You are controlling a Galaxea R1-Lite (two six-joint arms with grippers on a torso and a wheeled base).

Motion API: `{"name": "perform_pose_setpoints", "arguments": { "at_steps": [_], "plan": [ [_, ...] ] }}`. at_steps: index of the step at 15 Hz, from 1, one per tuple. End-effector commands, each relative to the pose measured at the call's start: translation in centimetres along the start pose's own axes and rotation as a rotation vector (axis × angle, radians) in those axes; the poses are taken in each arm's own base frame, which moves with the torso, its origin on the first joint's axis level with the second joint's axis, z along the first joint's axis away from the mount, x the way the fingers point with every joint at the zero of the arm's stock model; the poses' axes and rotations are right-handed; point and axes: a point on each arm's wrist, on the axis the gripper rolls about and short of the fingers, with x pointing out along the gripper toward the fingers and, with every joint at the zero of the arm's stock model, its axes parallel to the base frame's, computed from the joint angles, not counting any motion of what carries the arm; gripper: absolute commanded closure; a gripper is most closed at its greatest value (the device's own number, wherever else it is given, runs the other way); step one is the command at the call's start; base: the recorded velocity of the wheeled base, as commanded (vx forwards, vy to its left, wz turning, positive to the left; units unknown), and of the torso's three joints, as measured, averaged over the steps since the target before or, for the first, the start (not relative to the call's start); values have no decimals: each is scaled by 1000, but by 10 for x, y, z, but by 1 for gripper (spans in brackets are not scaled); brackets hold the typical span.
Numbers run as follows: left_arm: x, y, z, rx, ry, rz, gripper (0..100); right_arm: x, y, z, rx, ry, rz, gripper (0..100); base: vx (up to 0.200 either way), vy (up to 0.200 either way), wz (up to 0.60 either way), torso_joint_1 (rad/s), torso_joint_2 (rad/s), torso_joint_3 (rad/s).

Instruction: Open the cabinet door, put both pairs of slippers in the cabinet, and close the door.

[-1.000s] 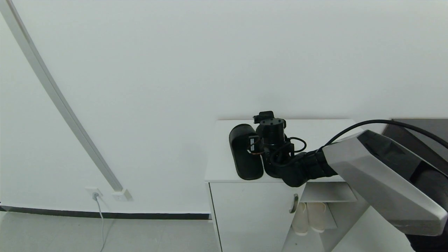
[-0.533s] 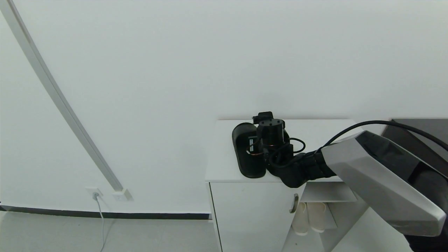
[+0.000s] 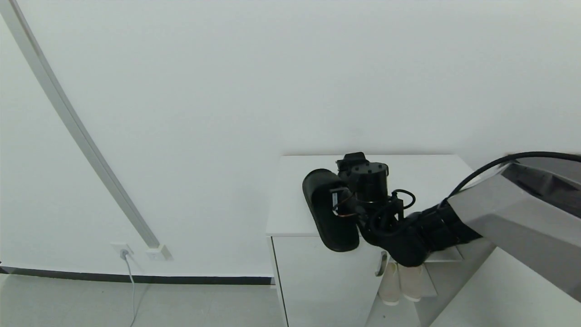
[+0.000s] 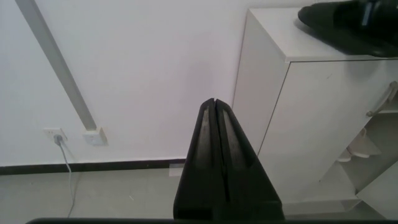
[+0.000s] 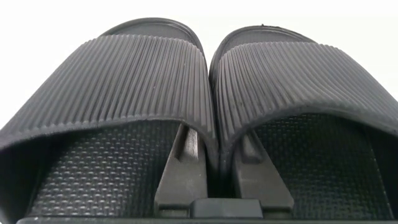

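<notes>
The black slippers (image 3: 329, 211) hang pinched together by their inner straps in the right gripper (image 3: 339, 205), over the front edge of the white cabinet's (image 3: 317, 281) top. Inside the cabinet's open compartment, a pair of white slippers (image 3: 401, 281) stands on the lower shelf. The left gripper (image 4: 214, 124), fingers pressed together and holding nothing, sits low, left of the cabinet.

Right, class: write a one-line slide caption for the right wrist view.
Right gripper pinches the black slippers together by their ribbed straps, one finger inside each.
</notes>
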Motion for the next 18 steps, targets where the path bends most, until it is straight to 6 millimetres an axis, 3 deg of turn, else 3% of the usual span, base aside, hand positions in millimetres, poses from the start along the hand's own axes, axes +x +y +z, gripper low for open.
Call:
{"name": "perform_pose_setpoints", "arguments": {
  "at_steps": [1, 3, 6, 12, 18],
  "plan": [
    [0, 0, 0, -2, 1, 1, 100, -76, -12, 18, 7, -30, 147, 100, 0, 0, 0, 0, 0, 0],
    [0, 0, 0, -7, 1, 1, 100, -110, -18, 19, -1, -20, 243, 100, 0, 0, 0, 0, 0, 0],
    [0, 0, 0, -10, 1, 2, 100, -138, -24, 21, -6, -15, 324, 100, 0, 0, 0, 0, 0, 0],
    [0, 0, 0, -16, 1, 9, 100, -136, -15, 14, -19, 2, 339, 100, 0, 0, 0, 0, 0, 0],
    [0, 0, 0, -19, 2, 10, 100, -143, -8, 11, -28, 10, 364, 100, -200, 0, 0, 2, 5, 5]
  ]
}}
